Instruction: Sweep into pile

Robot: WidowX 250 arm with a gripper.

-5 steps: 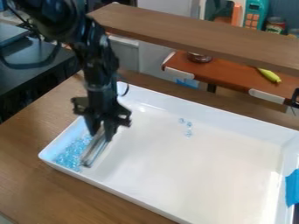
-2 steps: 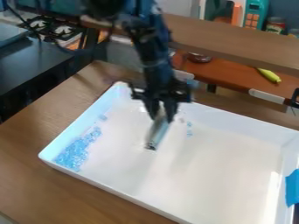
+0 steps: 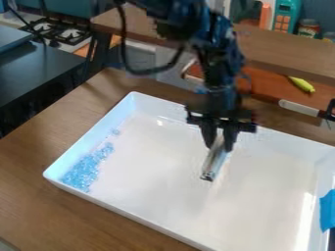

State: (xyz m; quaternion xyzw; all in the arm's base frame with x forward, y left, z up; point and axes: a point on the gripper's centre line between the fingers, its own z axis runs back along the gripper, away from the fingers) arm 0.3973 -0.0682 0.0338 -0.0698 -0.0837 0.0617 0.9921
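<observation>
While the blue beads (image 3: 83,172) are mostly heaped at the left end of the tray (image 3: 157,186), a few stragglers likely need gathering; the end effector (image 3: 219,143) clasps a scraper (image 3: 214,165) over the tray's middle.

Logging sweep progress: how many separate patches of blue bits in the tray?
2. Main patch lies along the left wall of the tray, by its near corner; small patch sits farther up that wall. The gripper and its tool may hide more.
</observation>
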